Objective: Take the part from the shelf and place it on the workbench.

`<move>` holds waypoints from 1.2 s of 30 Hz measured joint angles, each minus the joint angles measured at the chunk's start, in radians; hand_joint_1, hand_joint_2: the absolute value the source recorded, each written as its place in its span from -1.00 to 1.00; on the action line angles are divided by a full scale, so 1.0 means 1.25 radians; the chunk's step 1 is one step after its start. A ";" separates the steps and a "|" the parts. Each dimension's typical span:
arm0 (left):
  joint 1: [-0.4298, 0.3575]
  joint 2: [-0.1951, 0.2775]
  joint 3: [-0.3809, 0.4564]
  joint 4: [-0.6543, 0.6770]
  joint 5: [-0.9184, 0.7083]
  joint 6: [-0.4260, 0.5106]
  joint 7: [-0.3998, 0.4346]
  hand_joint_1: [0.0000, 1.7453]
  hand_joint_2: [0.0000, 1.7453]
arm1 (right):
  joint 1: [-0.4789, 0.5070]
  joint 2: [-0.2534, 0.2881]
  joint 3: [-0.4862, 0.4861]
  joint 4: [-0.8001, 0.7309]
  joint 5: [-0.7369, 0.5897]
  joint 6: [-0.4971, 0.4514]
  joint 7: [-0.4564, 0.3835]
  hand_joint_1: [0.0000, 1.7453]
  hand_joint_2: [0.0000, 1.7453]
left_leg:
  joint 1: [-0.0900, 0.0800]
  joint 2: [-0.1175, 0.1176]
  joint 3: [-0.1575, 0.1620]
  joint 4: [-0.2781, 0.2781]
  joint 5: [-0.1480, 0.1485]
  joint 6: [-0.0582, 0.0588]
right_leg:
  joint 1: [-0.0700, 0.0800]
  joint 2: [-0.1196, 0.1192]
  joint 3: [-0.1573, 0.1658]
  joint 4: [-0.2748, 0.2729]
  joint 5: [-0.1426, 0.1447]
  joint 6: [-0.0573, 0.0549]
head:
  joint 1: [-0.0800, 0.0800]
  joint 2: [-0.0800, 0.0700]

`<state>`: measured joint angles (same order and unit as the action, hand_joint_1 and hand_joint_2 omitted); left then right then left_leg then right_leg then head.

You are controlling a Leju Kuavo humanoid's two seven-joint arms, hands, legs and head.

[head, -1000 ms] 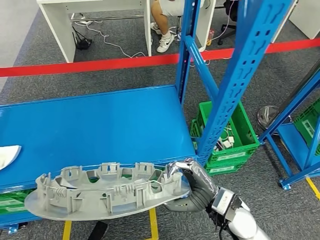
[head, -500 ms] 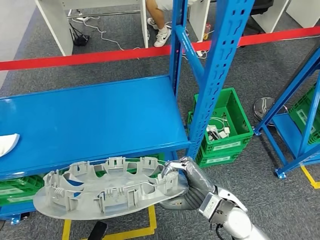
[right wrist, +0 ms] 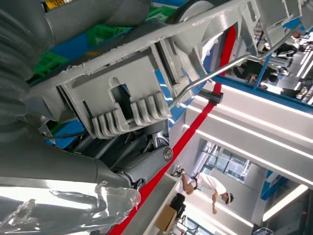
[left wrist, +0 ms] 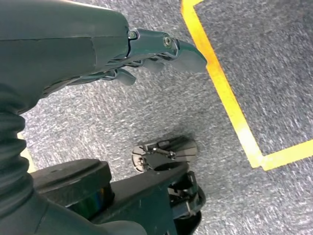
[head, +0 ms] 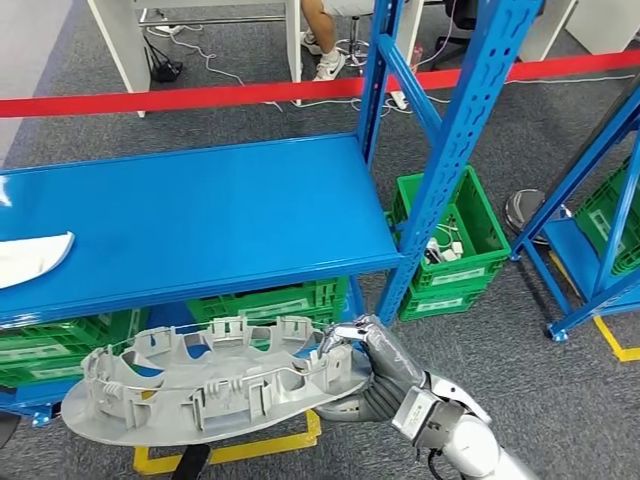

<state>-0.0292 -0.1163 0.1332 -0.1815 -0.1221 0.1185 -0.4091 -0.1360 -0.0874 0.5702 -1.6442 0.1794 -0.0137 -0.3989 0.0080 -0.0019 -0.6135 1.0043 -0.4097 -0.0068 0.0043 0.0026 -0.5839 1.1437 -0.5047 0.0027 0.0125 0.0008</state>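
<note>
A: While the right hand [head: 361,362] grips the long grey ribbed plastic part [head: 211,385] at one end, where's it sit?
B: Off the blue metal shelf [head: 226,215], just past its front edge, over carpet. Left hand [left wrist: 147,54] hangs w/ fingers straight, empty; part's underside hidden.

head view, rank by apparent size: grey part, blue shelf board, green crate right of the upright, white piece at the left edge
1. blue shelf board
2. grey part, though it is nearer the camera in the right hand
3. green crate
4. white piece, cut off by the frame edge

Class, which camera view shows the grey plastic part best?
The head view: the whole grey part shows, gripped at one end by the right hand. The right wrist view shows only a close, partial stretch of its ribs and clips. The left wrist view looks at floor.
</note>
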 joint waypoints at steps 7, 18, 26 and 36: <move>0.006 0.029 0.000 0.000 -0.041 0.004 0.003 -1.00 1.00 | 0.000 -0.001 -0.001 -0.002 0.003 0.001 0.002 1.00 1.00 | 0.001 0.000 -0.023 0.021 -0.014 -0.029 | 0.004 0.000 0.040 -0.118 0.026 -0.013 | -0.002 0.000; 0.006 0.085 -0.009 0.000 -0.053 0.016 -0.008 -1.00 1.00 | 0.023 -0.002 -0.016 -0.005 0.008 -0.011 0.000 1.00 1.00 | 0.005 -0.003 0.119 -0.012 -0.085 -0.034 | 0.006 -0.001 -0.078 -0.106 0.128 0.000 | -0.005 0.000; 0.009 0.087 -0.009 0.000 -0.061 0.023 -0.011 -1.00 1.00 | 0.045 -0.002 -0.023 -0.006 0.010 -0.015 0.002 1.00 1.00 | 0.003 0.003 0.054 -0.023 -0.032 0.009 | 0.000 -0.001 -0.134 0.102 -0.029 0.027 | -0.002 0.000; 0.012 0.098 0.000 0.000 -0.049 0.040 0.004 -1.00 1.00 | 0.051 -0.001 -0.027 -0.010 0.015 -0.016 0.009 1.00 1.00 | -0.003 0.002 -0.010 -0.028 0.040 -0.015 | 0.014 0.001 0.075 -0.139 0.007 -0.008 | 0.004 0.000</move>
<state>-0.0144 0.0056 0.1337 -0.1814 -0.1830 0.1690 -0.4043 -0.0721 -0.0892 0.5369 -1.6570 0.1981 -0.0334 -0.3871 0.0048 0.0005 -0.6254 0.9699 -0.3602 -0.0253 0.0223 0.0044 -0.4904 0.9700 -0.4958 -0.0074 0.0170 0.0008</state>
